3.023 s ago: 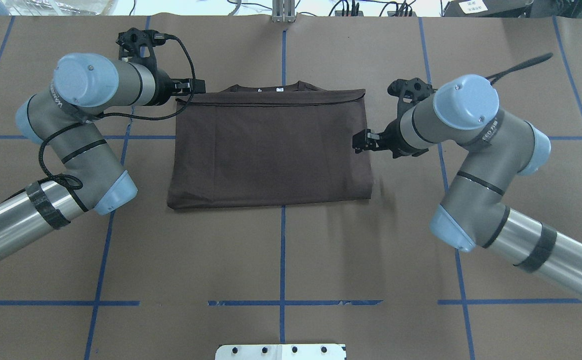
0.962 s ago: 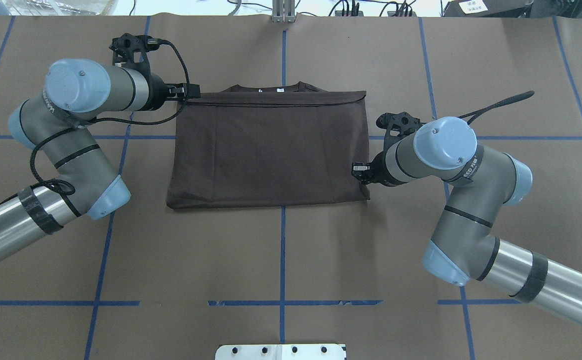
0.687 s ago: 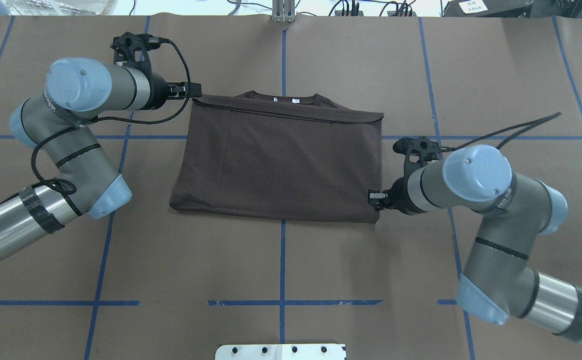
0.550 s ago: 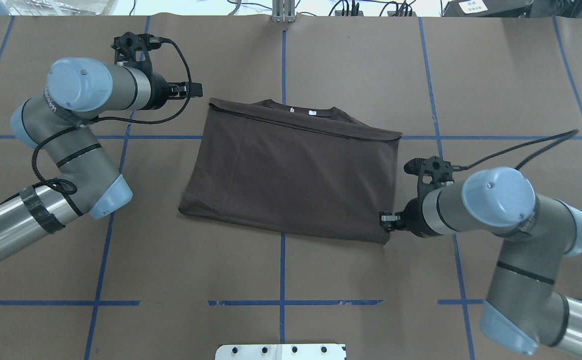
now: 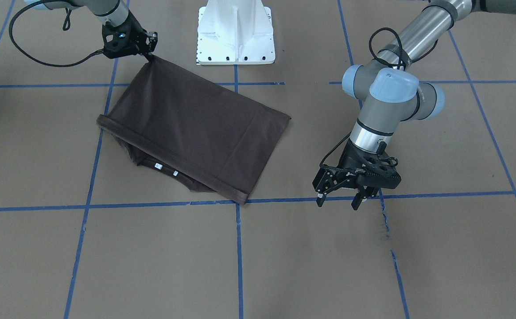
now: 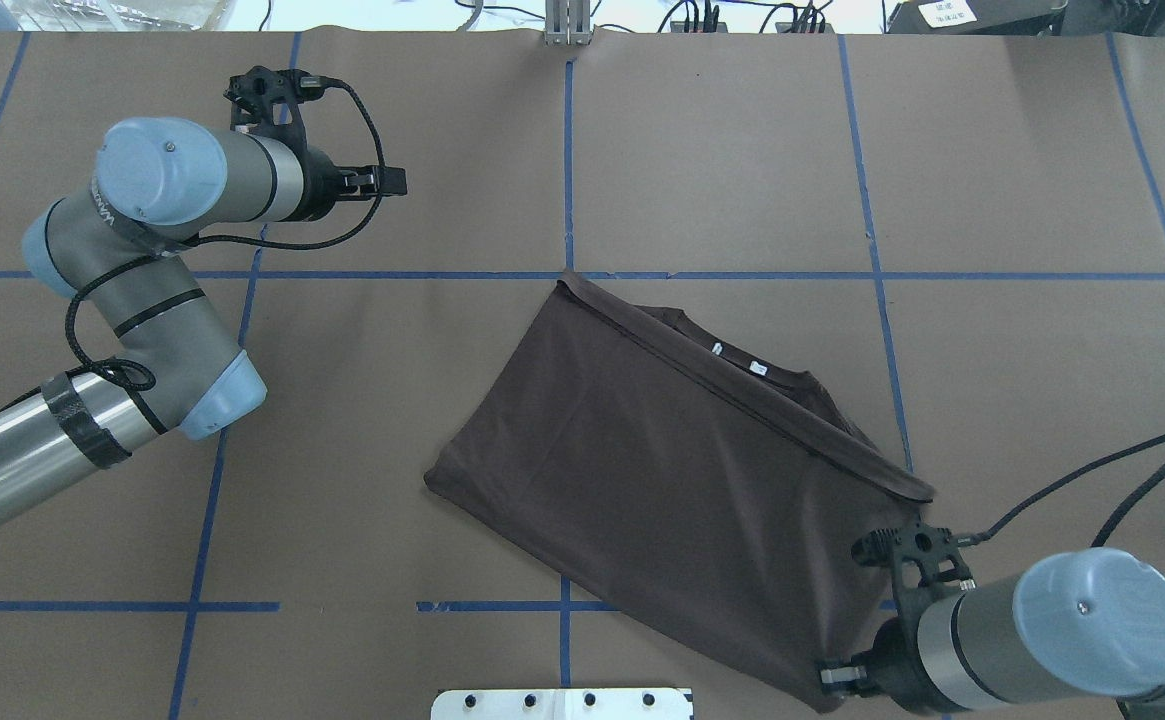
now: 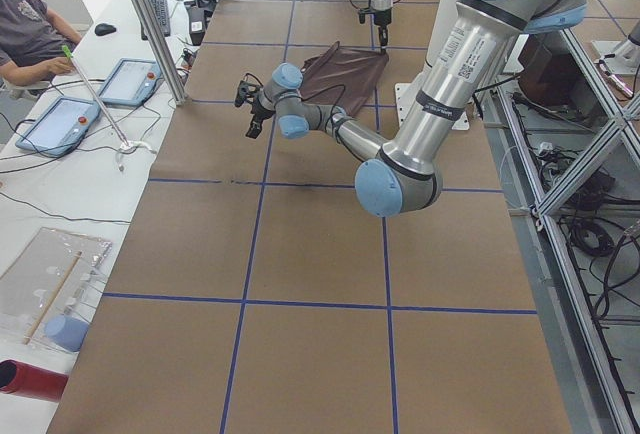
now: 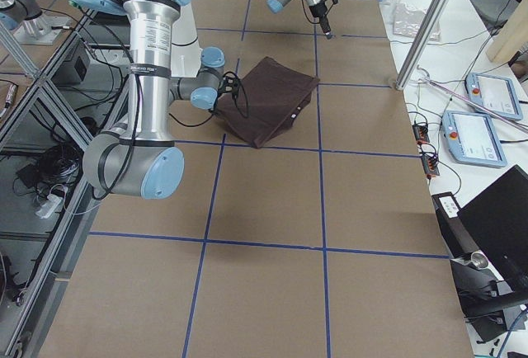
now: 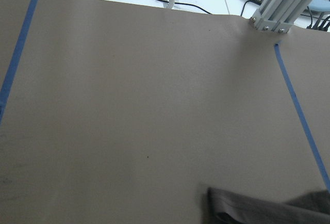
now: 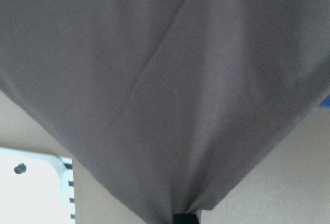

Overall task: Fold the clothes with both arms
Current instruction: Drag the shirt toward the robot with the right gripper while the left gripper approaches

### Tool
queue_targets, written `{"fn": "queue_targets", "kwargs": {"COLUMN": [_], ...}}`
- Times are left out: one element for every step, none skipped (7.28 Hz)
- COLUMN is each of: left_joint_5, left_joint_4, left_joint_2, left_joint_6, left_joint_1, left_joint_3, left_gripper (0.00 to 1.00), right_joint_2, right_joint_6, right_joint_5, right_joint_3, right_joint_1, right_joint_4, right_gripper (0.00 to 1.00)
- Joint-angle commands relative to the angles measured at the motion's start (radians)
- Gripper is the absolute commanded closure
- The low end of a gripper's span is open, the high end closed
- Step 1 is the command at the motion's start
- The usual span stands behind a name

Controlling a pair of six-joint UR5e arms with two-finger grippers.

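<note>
The dark brown T-shirt (image 6: 682,500) lies folded and turned at an angle on the brown paper, its collar (image 6: 732,350) with small pale labels on the far side. My right gripper (image 6: 827,678) is shut on the shirt's near right corner, close to the white base; in the front-facing view the right gripper (image 5: 150,55) pinches that corner of the shirt (image 5: 191,128). The right wrist view is filled with the shirt's cloth (image 10: 180,79). My left gripper (image 5: 338,201) is open and empty, well apart from the shirt; it also shows in the overhead view (image 6: 397,181).
The white metal base (image 6: 562,703) stands at the table's near edge, right beside the held corner. Blue tape lines (image 6: 567,150) grid the paper. A metal post (image 7: 150,24), tablets and a seated operator (image 7: 30,24) are along the far side.
My right gripper has pulled the shirt's corner toward the base and to the right. The shirt slid and turned, and its far left corner came away from my left gripper, which stayed put.
</note>
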State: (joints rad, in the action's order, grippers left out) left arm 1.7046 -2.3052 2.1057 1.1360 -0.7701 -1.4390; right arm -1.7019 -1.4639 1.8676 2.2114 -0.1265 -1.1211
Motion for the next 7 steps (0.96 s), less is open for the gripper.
{"fn": "queue_targets", "kwargs": {"left_joint_5": [0.004,0.027,0.096,0.177,0.200,0.192,0.179], "left_joint_4": [0.007,0.010,0.015,0.015,0.018,0.068,0.166], "left_joint_2": [0.005,0.005,0.003,0.002,-0.004,-0.024,-0.042], "left_joint_6": [0.001,0.001,0.034,0.159,0.327,0.438,0.512], "left_joint_1": [0.000,0.002,0.002,0.008,0.017,0.081,0.124], "left_joint_3": [-0.001,-0.006,-0.006,-0.003,-0.035,-0.111,-0.212], "left_gripper": [0.00,0.00,0.00,0.00,0.00,0.00,0.00], "right_joint_2": [-0.022,-0.009,0.039,0.089,0.134,0.160,0.179], "right_joint_6": [-0.030,-0.030,-0.030,-0.029,-0.020,-0.016,-0.007], "right_joint_5": [-0.007,-0.008,-0.008,-0.008,-0.010,-0.010,-0.010], "right_joint_3": [0.050,0.054,0.054,0.050,0.039,0.027,-0.004], "right_joint_1": [0.065,-0.029,-0.129,-0.215,-0.310,-0.393,-0.447], "right_joint_4": [0.006,0.010,0.010,0.010,0.010,0.010,0.010], "right_gripper": [0.00,0.00,0.00,0.00,0.00,0.00,0.00]}}
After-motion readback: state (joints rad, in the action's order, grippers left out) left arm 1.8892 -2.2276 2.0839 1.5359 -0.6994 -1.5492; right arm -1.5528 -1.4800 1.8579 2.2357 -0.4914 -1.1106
